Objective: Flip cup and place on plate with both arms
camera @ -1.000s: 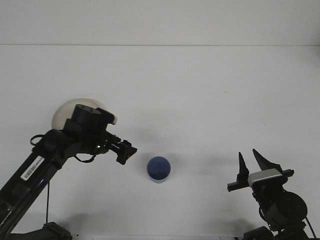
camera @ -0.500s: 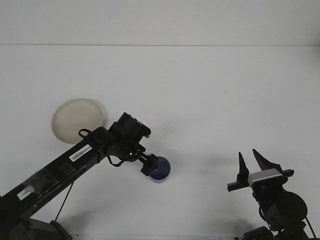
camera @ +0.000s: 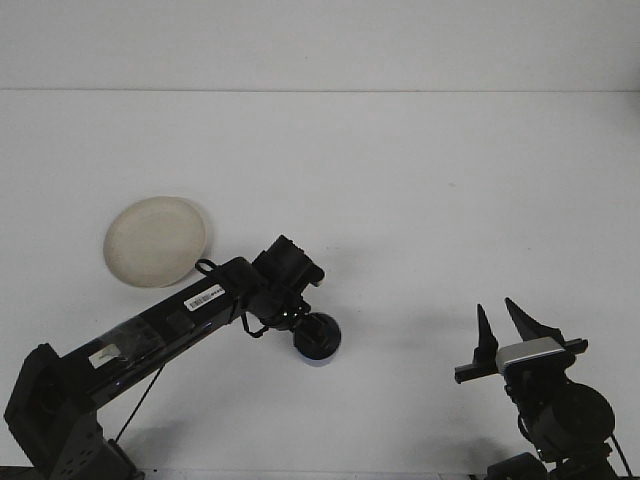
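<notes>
The blue cup is largely covered by the left gripper, set over it from above; only a sliver of rim is seen, and the state of the fingers cannot be told. The plate lies up-left of the cup (well apart). The right gripper, right of the cup, is held with fingers apart.

Plate lies left of and behind cup.

One high front camera looks forward and down over the white table, fairly far.
</notes>
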Tool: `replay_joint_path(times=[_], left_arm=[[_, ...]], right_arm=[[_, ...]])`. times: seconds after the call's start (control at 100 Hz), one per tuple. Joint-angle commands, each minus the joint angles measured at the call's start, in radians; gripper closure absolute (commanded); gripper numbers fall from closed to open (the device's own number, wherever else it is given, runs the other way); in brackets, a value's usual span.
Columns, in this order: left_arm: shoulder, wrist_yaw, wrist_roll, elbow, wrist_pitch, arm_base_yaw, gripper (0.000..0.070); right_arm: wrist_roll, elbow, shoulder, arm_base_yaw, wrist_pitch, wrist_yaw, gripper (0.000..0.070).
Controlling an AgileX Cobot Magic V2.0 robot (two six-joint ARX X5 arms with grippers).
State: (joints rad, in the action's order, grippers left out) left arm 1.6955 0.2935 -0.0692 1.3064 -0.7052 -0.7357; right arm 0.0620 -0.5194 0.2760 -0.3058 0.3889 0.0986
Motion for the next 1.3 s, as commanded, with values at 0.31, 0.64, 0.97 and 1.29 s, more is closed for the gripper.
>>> replay_joint_path(times=[0.31,0.64,0.97,1.29], left_arm=[[0.012,-0.01,0.001,0.061,-0.038,-0.021,0.0685],[-0.179,-0.195,0.03,0.192,-0.122,0.072,0.0686],[-0.338,-0.253,0.083,0.211,-0.207,0.452,0.0686],[-0.261,-0.252,0.138,0.211,-0.241,0.751,0.0687]], right_arm=[[-0.005,-0.008,0.0,-0.002,-0.012,-0.001,0.0415],[-0.005,-0.008,0.0,-0.002,-0.012,-0.001,0.0415],[-0.005,-0.008,0.0,-0.002,-0.013,-0.001,0.0414],[-0.006,-0.008,0.0,-0.002,-0.013,-0.004,0.0415]])
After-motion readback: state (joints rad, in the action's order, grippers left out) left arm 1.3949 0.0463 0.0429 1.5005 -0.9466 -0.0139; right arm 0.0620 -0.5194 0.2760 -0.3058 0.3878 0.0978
